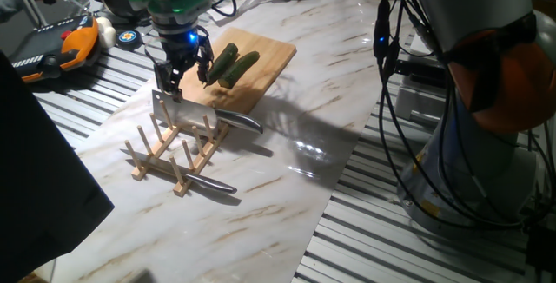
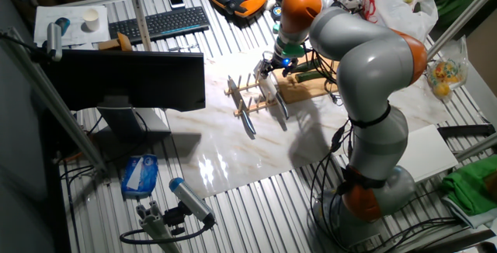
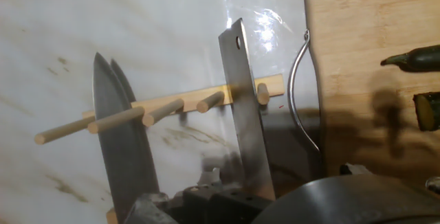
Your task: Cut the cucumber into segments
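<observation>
Down at the bottom of my hand view sit the dark parts of my own gripper (image 1: 184, 76), closest of all. From the side, my two fingers look spread apart with nothing between them, so I am holding nothing.

The dark green, slim cucumber (image 1: 231, 64) lies as two long pieces, side by side, on the pale wooden cutting board (image 1: 269, 53). They rest near the middle of the board. I see no short chunks anywhere, so I think no cutting into short ones has been done, though one piece has a flat cut end.

Just past one end of the board stands the small wooden peg rack (image 1: 174, 153) on the white marbled counter (image 1: 278, 196). A shiny steel cleaver with a flat square blade (image 1: 178, 109) stands in the rack, right under my fingers. A thinner, pointed steel knife (image 3: 120, 141) sits in the next slots.

So I am at the very start. I need to take a knife from the rack, carry it over to the board, and chop the long pieces into short ones. All these cuts are left to do.
</observation>
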